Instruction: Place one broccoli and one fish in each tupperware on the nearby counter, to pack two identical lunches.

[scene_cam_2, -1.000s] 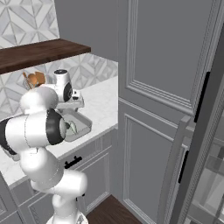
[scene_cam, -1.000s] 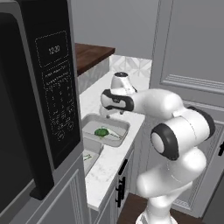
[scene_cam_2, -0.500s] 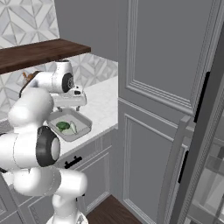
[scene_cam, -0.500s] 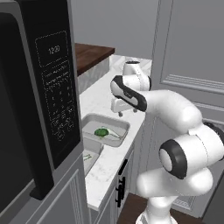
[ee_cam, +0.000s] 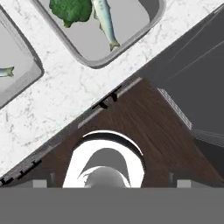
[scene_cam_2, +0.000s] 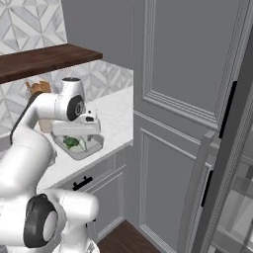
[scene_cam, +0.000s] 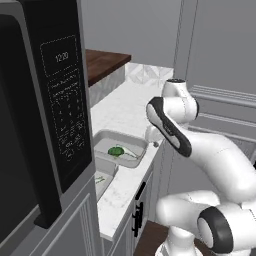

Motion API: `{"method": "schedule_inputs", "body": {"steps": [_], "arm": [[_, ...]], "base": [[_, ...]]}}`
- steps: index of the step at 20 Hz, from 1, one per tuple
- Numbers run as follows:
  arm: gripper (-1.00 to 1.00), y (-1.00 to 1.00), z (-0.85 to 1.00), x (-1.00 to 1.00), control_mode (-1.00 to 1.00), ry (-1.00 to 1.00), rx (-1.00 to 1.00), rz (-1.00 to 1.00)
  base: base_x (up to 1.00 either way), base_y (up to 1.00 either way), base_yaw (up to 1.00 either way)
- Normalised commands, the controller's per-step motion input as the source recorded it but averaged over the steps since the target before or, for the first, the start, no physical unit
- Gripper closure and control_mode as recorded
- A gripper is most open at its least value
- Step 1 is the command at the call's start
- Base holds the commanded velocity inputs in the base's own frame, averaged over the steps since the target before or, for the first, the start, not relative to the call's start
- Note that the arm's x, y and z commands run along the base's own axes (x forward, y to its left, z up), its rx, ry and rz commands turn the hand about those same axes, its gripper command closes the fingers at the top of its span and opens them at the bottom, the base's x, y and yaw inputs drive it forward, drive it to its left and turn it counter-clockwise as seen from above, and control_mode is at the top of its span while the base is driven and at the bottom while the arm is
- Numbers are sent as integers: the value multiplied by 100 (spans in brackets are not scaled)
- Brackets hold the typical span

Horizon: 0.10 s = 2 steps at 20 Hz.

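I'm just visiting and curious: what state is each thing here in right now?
Far tupperware: holds one broccoli and one fish.
Near tupperware: a fish tail shows inside; the rest is cut off.
Tool: open, holding nothing.
Microwave: door shut, clock lit.

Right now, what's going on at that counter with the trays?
The gripper hangs open and empty above the floor in front of the counter. One tupperware already holds a broccoli and a fish. The other tupperware shows a fish at its visible corner; whether it has broccoli yet can't be told.
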Motion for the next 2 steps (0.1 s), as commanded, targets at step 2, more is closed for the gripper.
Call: {"method": "schedule_inputs", "body": {"steps": [2], "arm": [[-100,-5,0,-69,-100,0,0,0]], "base": [[0,0,0]]}}
